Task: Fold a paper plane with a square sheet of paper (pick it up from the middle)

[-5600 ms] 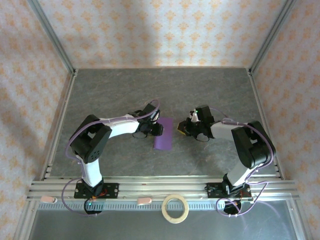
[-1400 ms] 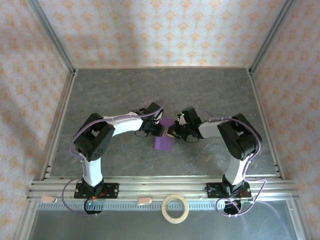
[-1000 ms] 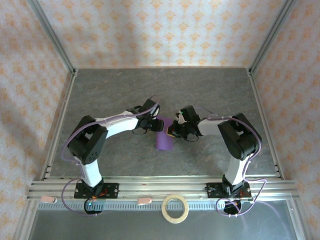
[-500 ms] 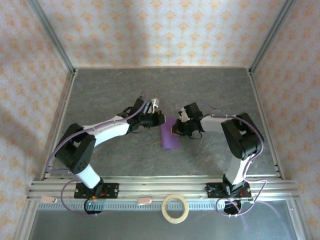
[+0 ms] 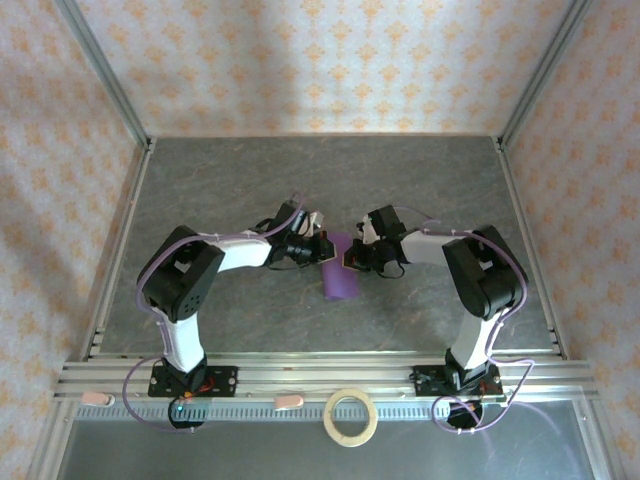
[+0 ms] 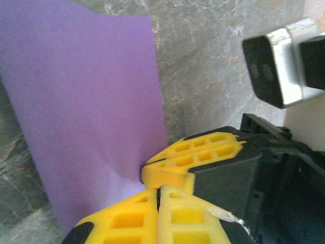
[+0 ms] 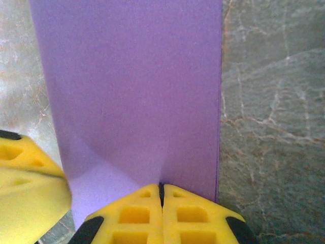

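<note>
Purple sheet of paper (image 5: 340, 276) pinched from both sides, mid worktop (image 5: 250, 180)
It's folded into a narrow strip. The left end effector (image 5: 322, 248) and right end effector (image 5: 352, 258) are both closed at its long sides, around the middle of its length, with their yellow fingertips (image 6: 167, 170) right beside each other.

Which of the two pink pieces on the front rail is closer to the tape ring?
The pink piece just left of the tape ring, near the middle of the rail. The other pink piece sits at the rail's far left end.
</note>
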